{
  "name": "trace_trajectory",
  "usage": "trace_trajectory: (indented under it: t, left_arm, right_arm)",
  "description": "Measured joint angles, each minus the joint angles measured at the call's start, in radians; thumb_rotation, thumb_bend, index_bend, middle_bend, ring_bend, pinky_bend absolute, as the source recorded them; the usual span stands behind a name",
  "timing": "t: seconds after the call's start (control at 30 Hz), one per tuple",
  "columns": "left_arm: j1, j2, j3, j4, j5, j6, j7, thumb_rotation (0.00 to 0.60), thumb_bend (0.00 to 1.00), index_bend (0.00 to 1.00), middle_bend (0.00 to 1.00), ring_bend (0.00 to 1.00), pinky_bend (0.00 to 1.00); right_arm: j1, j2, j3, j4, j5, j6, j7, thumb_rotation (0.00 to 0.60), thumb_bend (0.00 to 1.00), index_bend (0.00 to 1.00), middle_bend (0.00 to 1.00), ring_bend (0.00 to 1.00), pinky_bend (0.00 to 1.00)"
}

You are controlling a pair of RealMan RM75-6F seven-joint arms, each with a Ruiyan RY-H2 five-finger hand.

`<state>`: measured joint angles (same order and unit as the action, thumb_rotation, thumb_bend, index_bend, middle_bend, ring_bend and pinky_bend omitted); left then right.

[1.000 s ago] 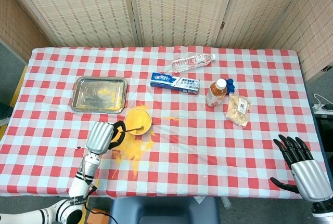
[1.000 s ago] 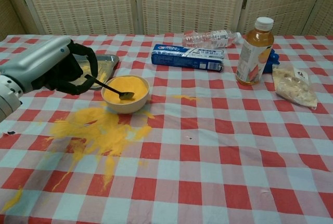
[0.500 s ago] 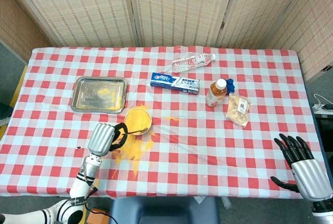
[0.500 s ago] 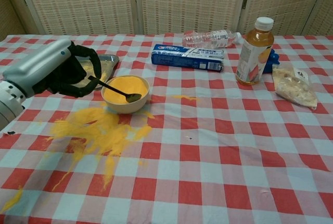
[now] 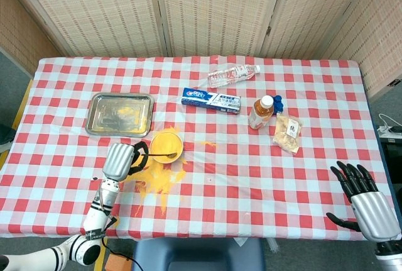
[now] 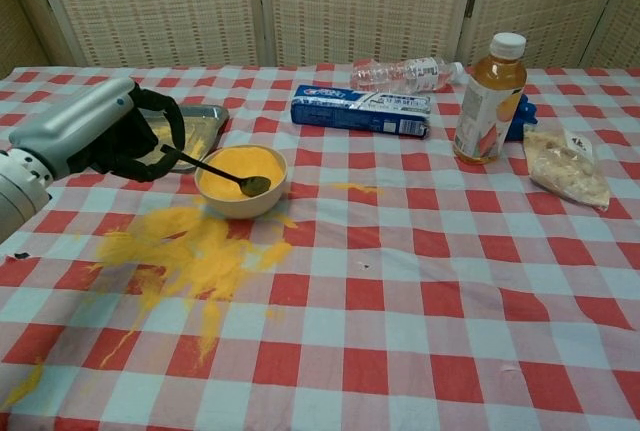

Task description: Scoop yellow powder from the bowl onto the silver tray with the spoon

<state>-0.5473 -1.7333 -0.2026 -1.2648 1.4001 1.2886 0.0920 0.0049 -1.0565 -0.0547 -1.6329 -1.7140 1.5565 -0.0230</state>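
A white bowl [image 6: 241, 184] [image 5: 167, 146] of yellow powder stands left of the table's middle. My left hand [image 6: 112, 133] [image 5: 124, 160] grips the handle of a dark spoon [image 6: 220, 170], whose tip lies over the powder in the bowl. The silver tray [image 5: 120, 113] [image 6: 199, 123] lies behind the bowl to the left, with a little yellow powder on it; my left hand hides much of it in the chest view. My right hand [image 5: 364, 197] hangs open off the table's near right corner and holds nothing.
Spilled yellow powder [image 6: 185, 252] covers the cloth in front of the bowl. A toothpaste box [image 6: 362, 110], a lying water bottle [image 6: 405, 73], an upright tea bottle [image 6: 488, 98] and a snack bag [image 6: 565, 167] sit toward the back and right.
My left hand has moved slightly sideways and down; the spoon tip has moved across the powder from near the bowl's middle toward its right side. The right hand has stayed still.
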Motion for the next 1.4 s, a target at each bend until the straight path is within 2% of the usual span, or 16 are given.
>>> trace_trajectory:
  t: [0.3, 0.57, 0.7, 0.87, 0.97, 1.2, 1.4]
  left_arm:
    - [-0.021, -0.041, -0.021, 0.107, 0.007, 0.016, -0.031, 0.600, 0.65, 0.86, 1.00, 1.00, 1.00]
    - [-0.039, -0.081, -0.033, 0.217, 0.038, 0.074, -0.051, 0.600, 0.65, 0.86, 1.00, 1.00, 1.00]
    - [-0.040, -0.084, -0.030, 0.220, 0.052, 0.099, -0.054, 0.600, 0.65, 0.86, 1.00, 1.00, 1.00]
    - [-0.031, -0.063, -0.026, 0.169, 0.067, 0.127, -0.062, 0.600, 0.65, 0.86, 1.00, 1.00, 1.00]
    - [-0.033, -0.048, -0.043, 0.151, 0.067, 0.141, -0.070, 0.600, 0.65, 0.86, 1.00, 1.00, 1.00]
    - [-0.082, -0.045, -0.115, 0.222, 0.012, 0.083, -0.125, 0.600, 0.64, 0.86, 1.00, 1.00, 1.00]
    - [-0.150, -0.078, -0.154, 0.409, -0.034, -0.015, -0.209, 0.600, 0.65, 0.86, 1.00, 1.00, 1.00]
  right_arm:
    - [-0.004, 0.003, -0.001, -0.002, -0.003, 0.008, 0.002, 0.528, 0.00, 0.00, 0.00, 0.00, 0.00]
    - [-0.006, 0.006, -0.004, -0.002, -0.009, 0.013, 0.007, 0.529, 0.00, 0.00, 0.00, 0.00, 0.00]
    - [-0.008, 0.007, -0.005, -0.002, -0.013, 0.018, 0.009, 0.529, 0.00, 0.00, 0.00, 0.00, 0.00]
    - [-0.009, 0.008, -0.008, -0.001, -0.020, 0.022, 0.013, 0.528, 0.00, 0.00, 0.00, 0.00, 0.00]
    - [-0.009, 0.009, -0.008, -0.001, -0.019, 0.021, 0.018, 0.529, 0.00, 0.00, 0.00, 0.00, 0.00]
    - [-0.007, 0.007, 0.003, 0.000, 0.002, 0.016, 0.016, 0.527, 0.00, 0.00, 0.00, 0.00, 0.00]
    - [-0.003, -0.003, 0.015, -0.001, 0.034, -0.001, -0.010, 0.529, 0.00, 0.00, 0.00, 0.00, 0.00]
